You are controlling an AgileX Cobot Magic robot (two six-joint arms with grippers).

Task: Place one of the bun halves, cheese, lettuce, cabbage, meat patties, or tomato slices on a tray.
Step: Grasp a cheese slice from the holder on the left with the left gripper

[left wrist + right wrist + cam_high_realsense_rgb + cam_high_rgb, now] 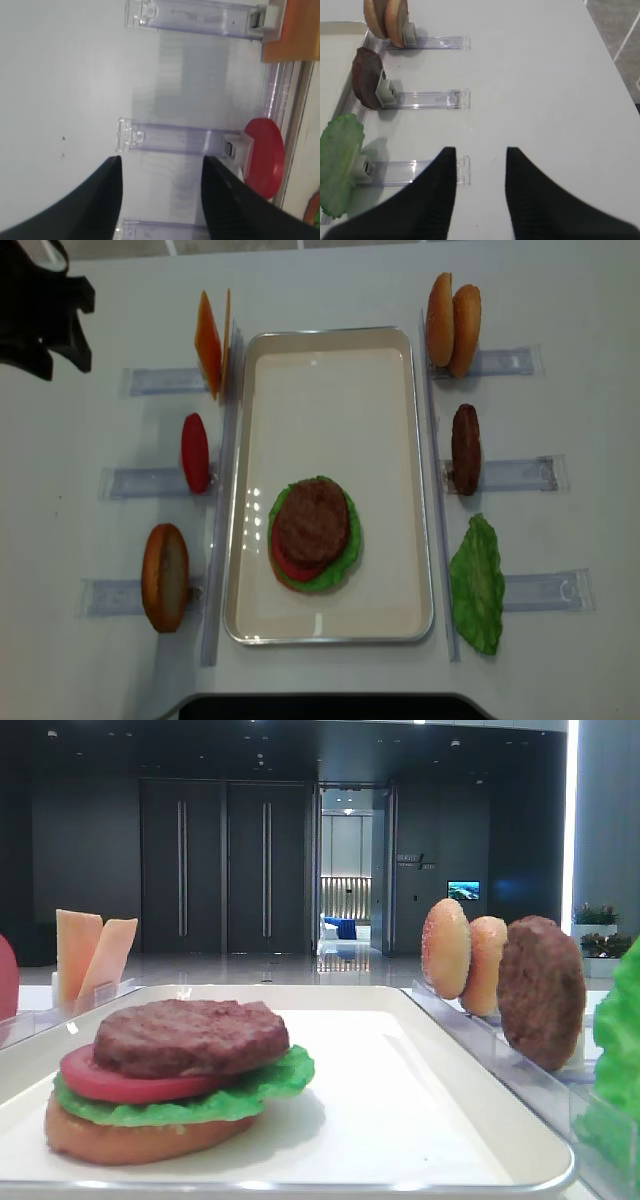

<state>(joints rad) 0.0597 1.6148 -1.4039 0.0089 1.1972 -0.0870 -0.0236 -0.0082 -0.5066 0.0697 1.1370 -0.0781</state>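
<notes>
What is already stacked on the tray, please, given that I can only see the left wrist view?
Observer: On the tray, from the bottom up, are a bun half, lettuce, a tomato slice and a meat patty.
Operator: Is there any cheese on that stack?
Observer: No. Both cheese slices stand upright just left of the tray's far end.
Operator: Is the other arm carrying anything?
Observer: No. The right gripper is open and empty over the table.

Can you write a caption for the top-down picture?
Half-built burger on a white rectangular tray, spare toy ingredients standing in clear racks alongside.
</notes>
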